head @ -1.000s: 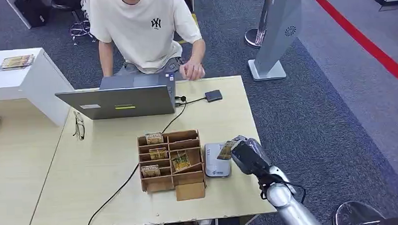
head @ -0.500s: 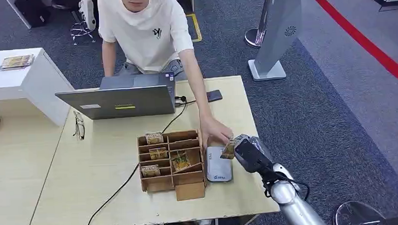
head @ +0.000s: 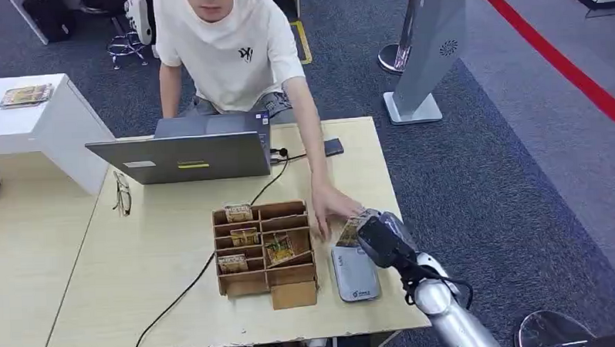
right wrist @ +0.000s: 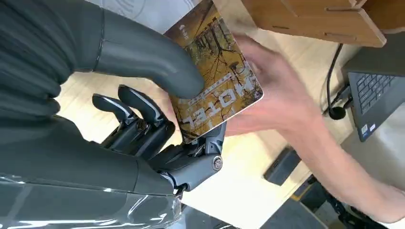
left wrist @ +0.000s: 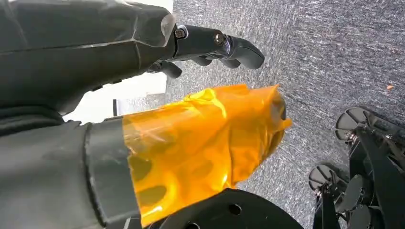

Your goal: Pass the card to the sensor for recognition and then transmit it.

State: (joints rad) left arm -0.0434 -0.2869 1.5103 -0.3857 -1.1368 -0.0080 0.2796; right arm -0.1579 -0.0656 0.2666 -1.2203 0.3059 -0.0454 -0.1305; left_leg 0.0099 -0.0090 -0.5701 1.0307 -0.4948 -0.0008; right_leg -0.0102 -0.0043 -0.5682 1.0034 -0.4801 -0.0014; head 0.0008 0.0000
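Right hand (head: 376, 239) pinching card (right wrist: 217, 83) between thumb and fingers, above the sensor (head: 355, 273). At 11 o'clock, person's hand (head: 333, 207) reaching for the card, blurred behind it in the wrist view. At 9 o'clock, organizer (head: 265, 252). Left hand (left wrist: 205, 47) over carpet, fingers apart, palm partly hidden by orange wrap.

- Bright, even indoor lighting, shadows on the table (head: 170, 294) soft.
- Person's hand (right wrist: 282, 95) motion-blurred up close.
- Head view slightly soft.

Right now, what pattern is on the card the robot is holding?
The card shows a yellow autumn-tree scene with white "MOTEL" lettering, clearest in the right wrist view.
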